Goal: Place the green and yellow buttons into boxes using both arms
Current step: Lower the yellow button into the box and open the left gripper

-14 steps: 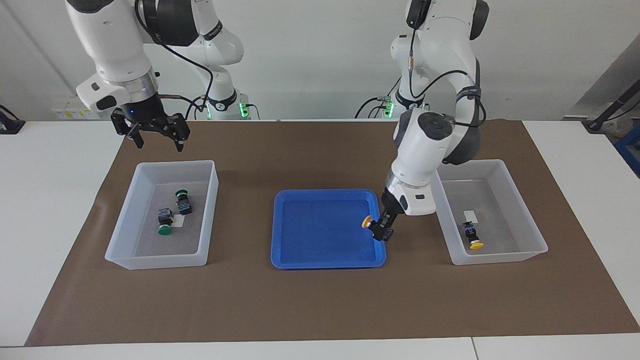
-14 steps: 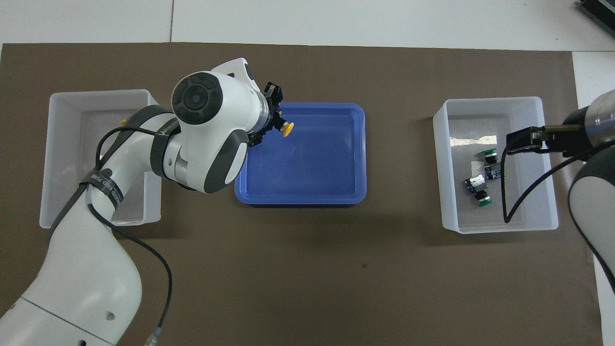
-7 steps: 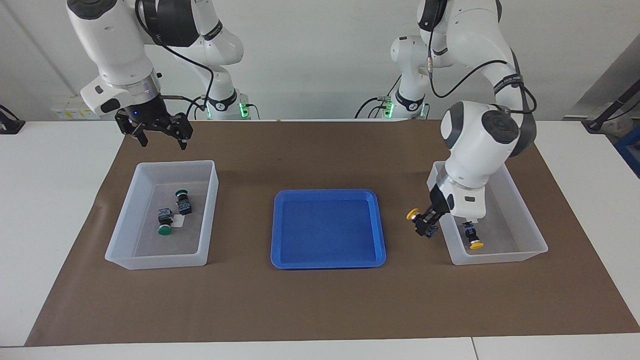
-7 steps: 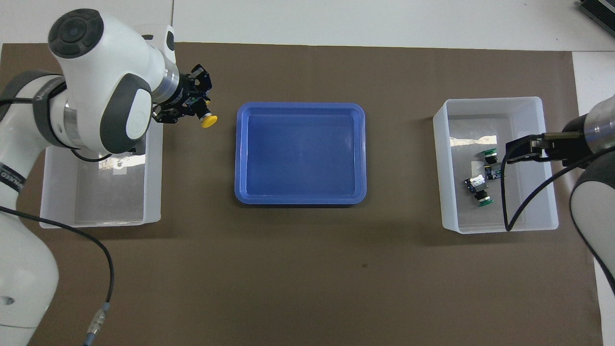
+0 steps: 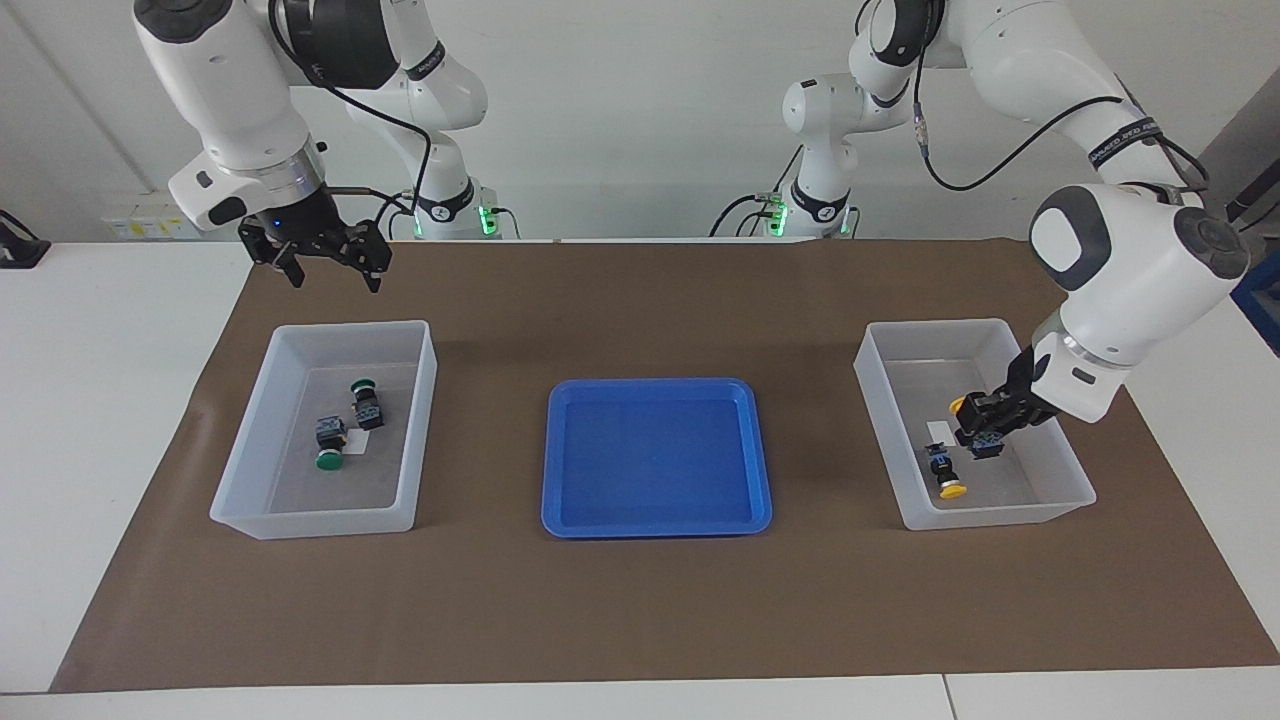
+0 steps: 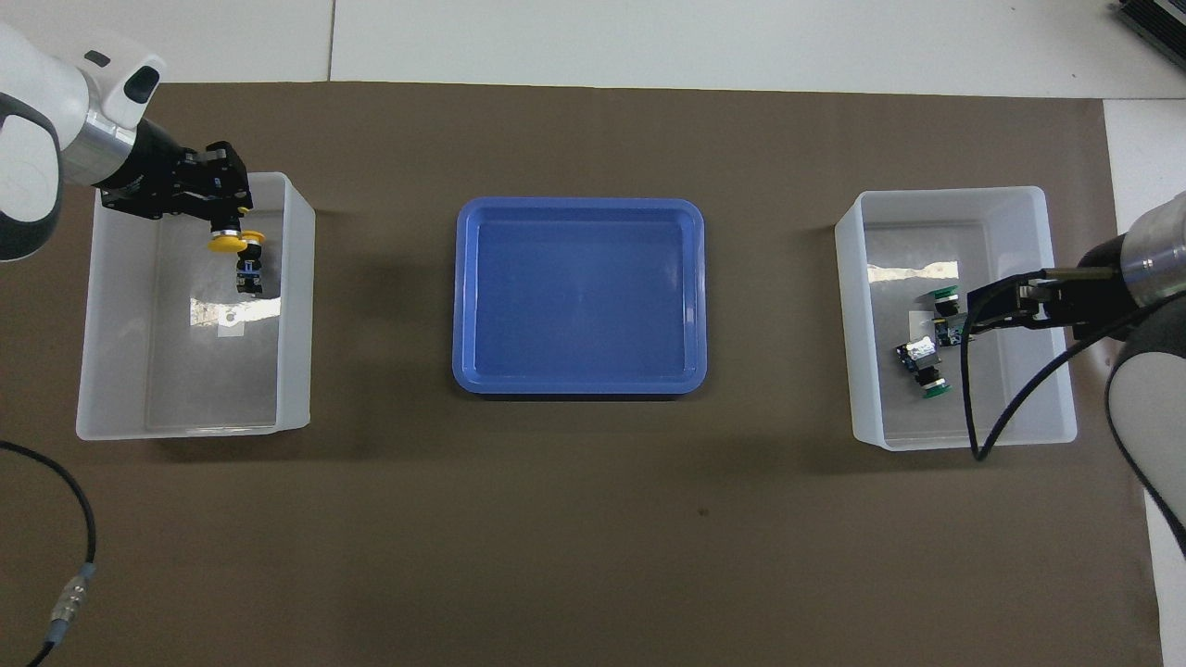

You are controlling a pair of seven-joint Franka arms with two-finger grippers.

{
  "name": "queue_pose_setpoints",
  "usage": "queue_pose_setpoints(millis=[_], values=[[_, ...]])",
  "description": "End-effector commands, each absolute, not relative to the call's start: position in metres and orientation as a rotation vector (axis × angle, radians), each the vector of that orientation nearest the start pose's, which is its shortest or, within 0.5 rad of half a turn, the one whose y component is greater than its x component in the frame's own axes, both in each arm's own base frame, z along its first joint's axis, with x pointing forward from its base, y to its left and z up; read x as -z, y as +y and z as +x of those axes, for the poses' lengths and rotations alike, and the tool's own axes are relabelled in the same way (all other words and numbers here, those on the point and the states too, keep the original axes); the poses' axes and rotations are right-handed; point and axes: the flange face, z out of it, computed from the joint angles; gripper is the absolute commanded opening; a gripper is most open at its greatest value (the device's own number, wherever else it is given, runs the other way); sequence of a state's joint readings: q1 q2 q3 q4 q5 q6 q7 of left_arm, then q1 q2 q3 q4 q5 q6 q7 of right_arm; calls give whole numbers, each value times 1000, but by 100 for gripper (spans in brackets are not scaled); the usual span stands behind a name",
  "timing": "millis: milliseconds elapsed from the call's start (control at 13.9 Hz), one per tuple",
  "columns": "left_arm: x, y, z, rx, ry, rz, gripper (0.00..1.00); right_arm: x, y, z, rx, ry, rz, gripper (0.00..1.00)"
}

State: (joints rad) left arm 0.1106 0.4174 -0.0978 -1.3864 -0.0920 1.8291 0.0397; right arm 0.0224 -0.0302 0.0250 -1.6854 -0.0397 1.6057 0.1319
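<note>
Two translucent whitish plastic bins on brown-matted desk, blue shallow tray (image 5: 657, 455) between. Left claw (image 5: 978, 428) clamped on yellow-capped push-button (image 5: 960, 406), hanging over bin at left arm's end (image 5: 880, 400); second yellow-capped button (image 5: 946, 476) lying inside. Right claw (image 5: 322, 262), fingers apart, empty, raised over other bin (image 5: 425, 420). Both green-capped buttons (image 5: 345, 422) lying inside that bin.

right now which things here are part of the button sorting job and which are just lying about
Job:
- held yellow button in left gripper
- yellow button in box
- two green buttons in other box
- right gripper, open, waiting over the green buttons' box

Lying about:
- blue tray
- brown mat
</note>
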Motion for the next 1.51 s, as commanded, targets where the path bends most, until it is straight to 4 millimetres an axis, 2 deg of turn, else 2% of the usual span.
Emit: queue_pose_setpoints(millis=[0, 216, 431, 575, 647, 791, 935, 1150, 1222, 1294, 1438], values=[[-469, 38, 671, 70, 128, -3262, 0, -591, 17, 538, -66, 178, -3150, 100], [-437, 61, 649, 162, 211, -3229, 0, -591, 13, 538, -64, 185, -3149, 100], [-408, 67, 630, 223, 202, -3207, 0, -592, 13, 538, -64, 173, -3150, 100], [-396, 70, 625, 245, 186, -3199, 0, -591, 14, 538, -66, 168, -3150, 100], [-388, 78, 622, 264, 159, -3194, 0, -592, 14, 538, -61, 168, -3150, 100], [-362, 81, 615, 300, 140, -3182, 0, -592, 14, 538, -64, 168, -3150, 100], [-337, 83, 617, 333, 119, -3175, 0, -591, 14, 538, -66, 168, -3150, 100], [-325, 81, 620, 351, 93, -3174, 0, -591, 14, 538, -66, 168, -3150, 100], [-325, 76, 621, 348, 87, -3177, 13, -591, 14, 538, -66, 168, -3150, 100], [-327, 74, 622, 343, 91, -3178, 34, -591, 13, 538, -66, 171, -3150, 100], [-332, 68, 626, 334, 110, -3183, 68, -591, 14, 538, -66, 168, -3150, 100]])
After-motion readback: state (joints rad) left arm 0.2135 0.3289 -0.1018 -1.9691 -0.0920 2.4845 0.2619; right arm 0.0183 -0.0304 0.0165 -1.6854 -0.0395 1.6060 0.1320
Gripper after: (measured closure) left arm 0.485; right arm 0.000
